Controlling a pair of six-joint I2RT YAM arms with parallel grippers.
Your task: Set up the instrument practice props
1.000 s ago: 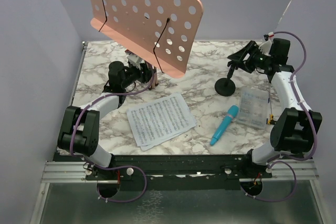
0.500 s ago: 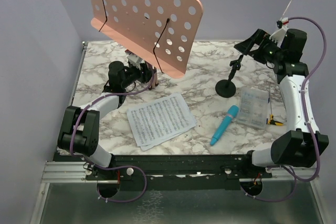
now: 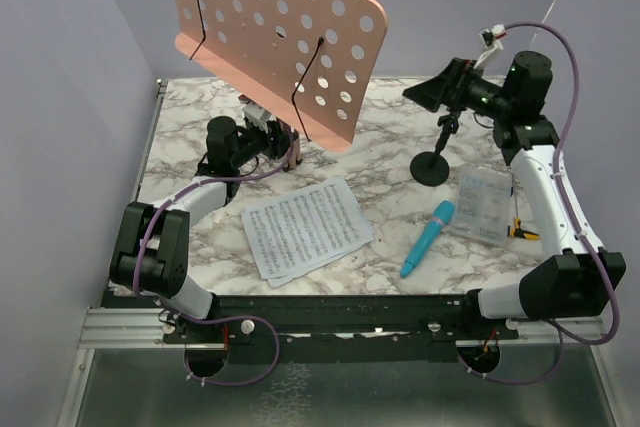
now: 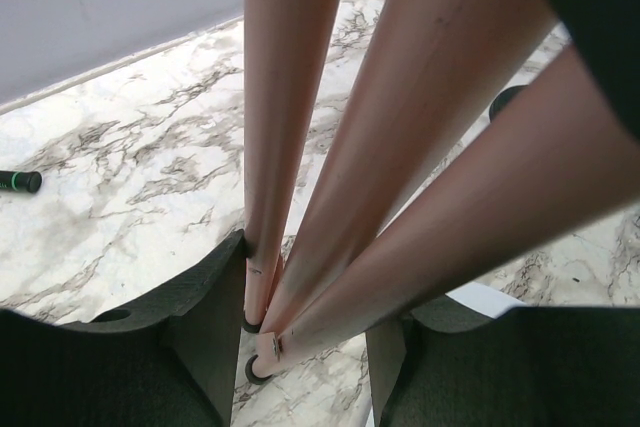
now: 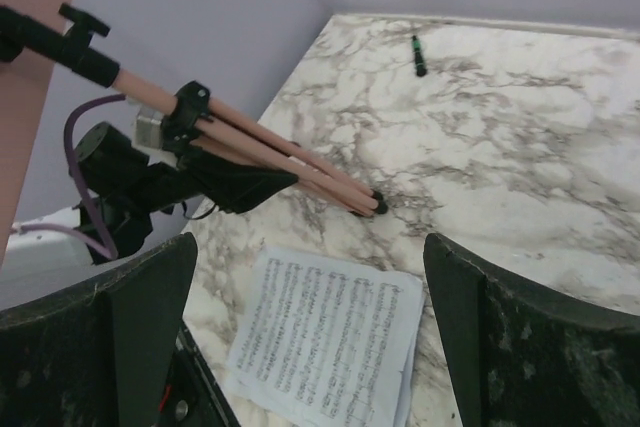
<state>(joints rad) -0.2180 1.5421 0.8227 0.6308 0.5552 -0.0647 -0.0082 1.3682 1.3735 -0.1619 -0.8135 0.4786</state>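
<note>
The pink perforated music stand [image 3: 270, 37] leans tilted over the back left, its tripod legs [image 4: 300, 147] folded together. My left gripper [image 3: 272, 143] is shut on those legs low down, their rubber feet on the marble; the right wrist view also shows the legs [image 5: 280, 162] in its grip. White sheet-music pages [image 3: 305, 227] lie flat in the near middle and show in the right wrist view [image 5: 325, 347]. The blue microphone [image 3: 428, 237] lies right of them. The black mic stand [image 3: 432, 167] stands upright at right. My right gripper [image 3: 435, 92] is open and empty, raised above it.
A clear plastic packet [image 3: 480, 205] lies right of the microphone. A small black-green stick [image 5: 418, 55] lies near the back wall and shows in the left wrist view [image 4: 18, 182]. Purple walls close the left, back and right sides of the marble table [image 3: 390, 197].
My right gripper has lifted away from the top of the mic stand and swung left, higher above the table. The mic stand stays upright. The left arm and music stand have hardly moved.
</note>
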